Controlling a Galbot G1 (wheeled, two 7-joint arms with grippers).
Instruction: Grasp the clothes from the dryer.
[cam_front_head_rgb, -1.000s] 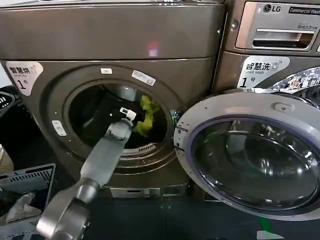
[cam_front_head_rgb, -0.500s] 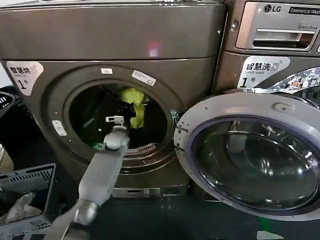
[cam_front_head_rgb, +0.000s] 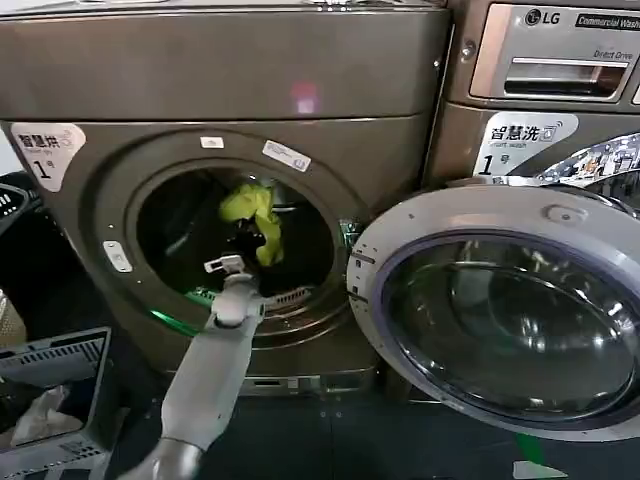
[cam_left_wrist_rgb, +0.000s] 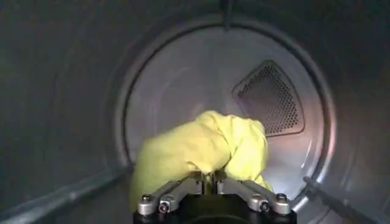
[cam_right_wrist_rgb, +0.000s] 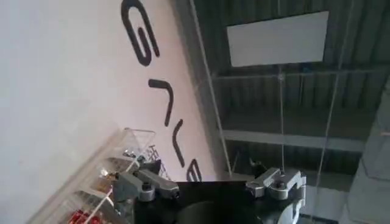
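Observation:
The dryer (cam_front_head_rgb: 230, 80) is a bronze-brown front loader with its round mouth open. My left arm reaches into the mouth, and my left gripper (cam_front_head_rgb: 246, 236) hangs just inside it, shut on the clothes (cam_front_head_rgb: 253, 212), a small yellow-green garment lifted clear of the drum floor. In the left wrist view the fingers (cam_left_wrist_rgb: 196, 182) of the left gripper (cam_left_wrist_rgb: 207, 180) pinch a fold of the clothes (cam_left_wrist_rgb: 201, 146), with the steel drum back (cam_left_wrist_rgb: 183, 79) and its perforated vent behind. My right gripper (cam_right_wrist_rgb: 210, 182) is open, away from the dryer, facing a wall and ceiling.
The dryer's round glass door (cam_front_head_rgb: 500, 310) stands swung open at the right, in front of the LG machine (cam_front_head_rgb: 550, 60). A grey basket (cam_front_head_rgb: 55, 360) with a white cloth (cam_front_head_rgb: 45, 415) sits at the lower left. Dark floor lies below the dryer.
My left gripper has drawn back toward the drum's mouth with the clothes in it. The garment has risen and shifted left, from the drum's right side to its upper middle.

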